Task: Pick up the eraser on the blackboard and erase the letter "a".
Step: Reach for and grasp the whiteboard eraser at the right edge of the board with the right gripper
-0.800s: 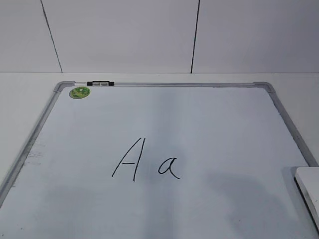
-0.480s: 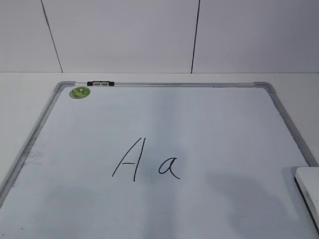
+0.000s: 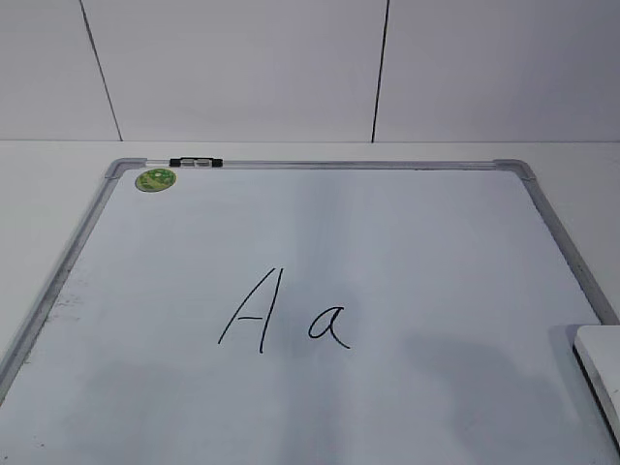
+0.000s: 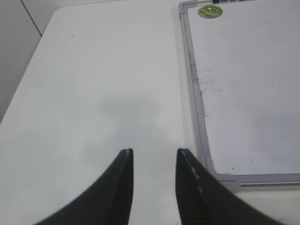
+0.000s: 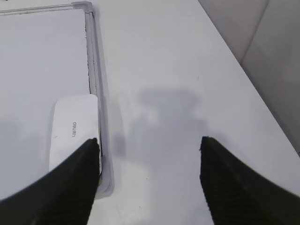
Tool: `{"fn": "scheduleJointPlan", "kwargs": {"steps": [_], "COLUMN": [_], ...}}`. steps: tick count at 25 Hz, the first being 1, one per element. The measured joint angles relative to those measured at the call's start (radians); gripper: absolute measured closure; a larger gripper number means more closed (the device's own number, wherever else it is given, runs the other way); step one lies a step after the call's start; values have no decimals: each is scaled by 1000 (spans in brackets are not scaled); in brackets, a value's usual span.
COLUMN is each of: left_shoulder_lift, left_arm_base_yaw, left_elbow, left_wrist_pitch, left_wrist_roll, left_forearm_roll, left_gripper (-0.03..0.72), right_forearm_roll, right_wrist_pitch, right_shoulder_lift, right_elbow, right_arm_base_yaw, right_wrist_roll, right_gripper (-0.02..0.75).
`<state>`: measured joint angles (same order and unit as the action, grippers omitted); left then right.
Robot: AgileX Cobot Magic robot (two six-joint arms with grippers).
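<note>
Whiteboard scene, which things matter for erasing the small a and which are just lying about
For the job: eraser, blackboard, letter "a", open right tool.
Lying about: capital A, green sticker, left tool over bare table.

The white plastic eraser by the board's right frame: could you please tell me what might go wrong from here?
1. The white plastic eraser lies against the grey-framed whiteboard edge, so the open right gripper, now offset over the table, may catch the frame.
2. The handwritten lowercase "a" sits close beside the capital "A"; a wide wipe could smear both.
</note>
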<state>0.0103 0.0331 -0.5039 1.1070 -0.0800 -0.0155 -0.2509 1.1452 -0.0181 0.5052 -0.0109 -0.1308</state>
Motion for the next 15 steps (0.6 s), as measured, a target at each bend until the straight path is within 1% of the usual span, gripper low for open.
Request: {"fn": "scheduleJointPlan", "kwargs": {"steps": [6,10,15], "left_shoulder_lift": [0,0,0], "left_arm_base_yaw": [0,0,0], "left_elbow": [0,0,0], "left_wrist_pitch": [0,0,0], "left_wrist_roll": [0,0,0], "left_forearm_roll": [0,0,0], "left_gripper": [453,454,454], "right_forearm_roll": [21,37,137], "right_wrist_pitch": [-75,-123,-170], "right_shoulder_lift": [5,96,249], "right_elbow": [31,49,92], "right_arm_base_yaw": [0,0,0], "right_wrist_roll": [17,21,109], "right_gripper": [197,197,197]}}
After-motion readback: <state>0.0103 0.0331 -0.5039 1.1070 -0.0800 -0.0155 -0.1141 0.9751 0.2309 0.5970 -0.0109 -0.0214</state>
